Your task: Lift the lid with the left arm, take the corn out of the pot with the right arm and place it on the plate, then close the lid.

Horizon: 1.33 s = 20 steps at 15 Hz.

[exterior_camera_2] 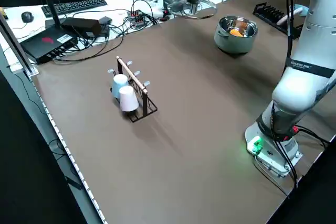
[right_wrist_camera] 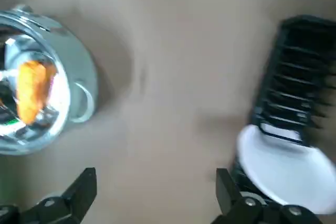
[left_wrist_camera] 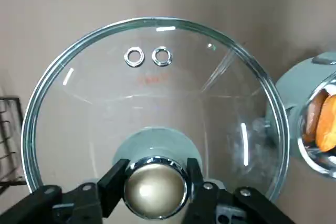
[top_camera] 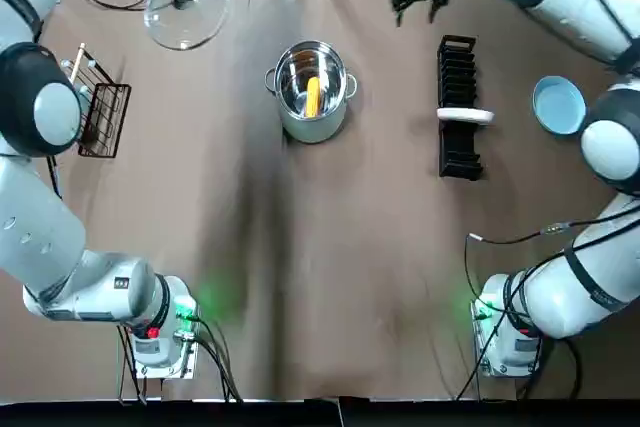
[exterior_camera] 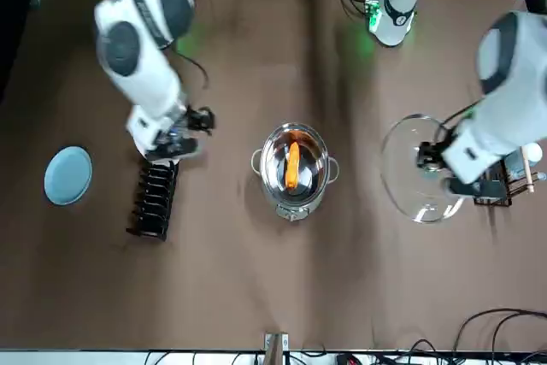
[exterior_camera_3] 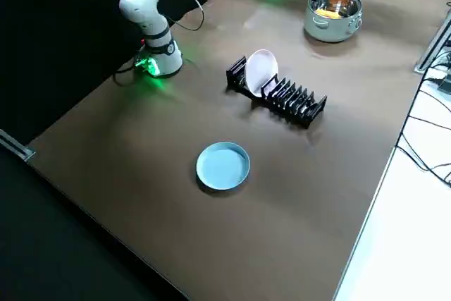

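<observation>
My left gripper (left_wrist_camera: pixel 156 176) pinches the lid (left_wrist_camera: pixel 157 87) by its knob (left_wrist_camera: pixel 156 188), well apart from the pot (top_camera: pixel 318 127) with corn (top_camera: pixel 313 95) inside. My right gripper (right_wrist_camera: pixel 156 187) hangs spread between pot and rack (top_camera: pixel 458 97).

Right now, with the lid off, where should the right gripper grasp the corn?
Probably its middle, across the narrow width, coming straight down: the corn lies lengthwise inside the deep pot, whose walls block any side approach.

Corn (top_camera: pixel 312 95) in open pot (top_camera: pixel 318 130) — lid (top_camera: pixel 195 25) well apart
</observation>
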Tool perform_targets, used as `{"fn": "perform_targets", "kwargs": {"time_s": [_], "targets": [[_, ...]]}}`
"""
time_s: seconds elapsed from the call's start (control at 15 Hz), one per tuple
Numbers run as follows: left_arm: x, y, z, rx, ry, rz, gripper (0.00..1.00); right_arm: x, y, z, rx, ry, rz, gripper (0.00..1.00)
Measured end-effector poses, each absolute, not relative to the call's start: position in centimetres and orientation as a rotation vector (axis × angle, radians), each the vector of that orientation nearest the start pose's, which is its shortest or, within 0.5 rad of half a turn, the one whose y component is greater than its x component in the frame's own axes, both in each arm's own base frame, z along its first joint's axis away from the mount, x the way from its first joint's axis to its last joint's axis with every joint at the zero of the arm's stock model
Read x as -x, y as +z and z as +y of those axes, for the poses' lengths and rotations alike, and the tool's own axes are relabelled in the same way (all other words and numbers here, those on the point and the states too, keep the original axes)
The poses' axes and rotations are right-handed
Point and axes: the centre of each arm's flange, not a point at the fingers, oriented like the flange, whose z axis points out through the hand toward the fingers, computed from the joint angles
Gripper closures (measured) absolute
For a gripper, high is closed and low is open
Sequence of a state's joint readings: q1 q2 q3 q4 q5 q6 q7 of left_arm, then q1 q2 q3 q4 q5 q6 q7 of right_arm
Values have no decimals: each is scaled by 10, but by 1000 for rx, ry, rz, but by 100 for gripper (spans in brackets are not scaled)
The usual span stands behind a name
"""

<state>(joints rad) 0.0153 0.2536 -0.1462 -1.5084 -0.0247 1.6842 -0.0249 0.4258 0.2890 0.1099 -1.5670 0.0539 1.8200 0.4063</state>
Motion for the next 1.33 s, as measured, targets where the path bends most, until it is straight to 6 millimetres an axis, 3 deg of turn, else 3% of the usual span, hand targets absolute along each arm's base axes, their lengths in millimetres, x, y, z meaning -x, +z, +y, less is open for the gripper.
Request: {"fn": "perform_targets", "kwargs": {"time_s": [0.07,0.2,0.33,0.53,0.73,1.0,1.2,1.27,1.33], "targets": [[-626,516,-61,3193,130,175,49,-555,464,351,3064,71,-142,0],[-625,518,-51,3194,137,193,49,-553,442,397,3036,13,-109,0],[-624,516,-58,3193,143,212,49,-553,420,436,3005,-30,-108,0],[-623,513,-64,3192,153,230,49,-559,389,478,2955,-94,-84,0],[-623,512,-63,3192,157,228,49,-557,363,511,2911,-146,-77,0],[-622,508,-64,3191,170,228,49,-539,327,546,2933,-133,-74,2],[-621,508,-64,3191,172,229,49,-532,286,561,2969,-190,-68,2],[-621,507,-65,3191,174,230,49,-524,258,570,2985,-200,-76,2],[-621,507,-65,3190,175,232,49,-520,247,573,2994,-194,-83,2]]}}
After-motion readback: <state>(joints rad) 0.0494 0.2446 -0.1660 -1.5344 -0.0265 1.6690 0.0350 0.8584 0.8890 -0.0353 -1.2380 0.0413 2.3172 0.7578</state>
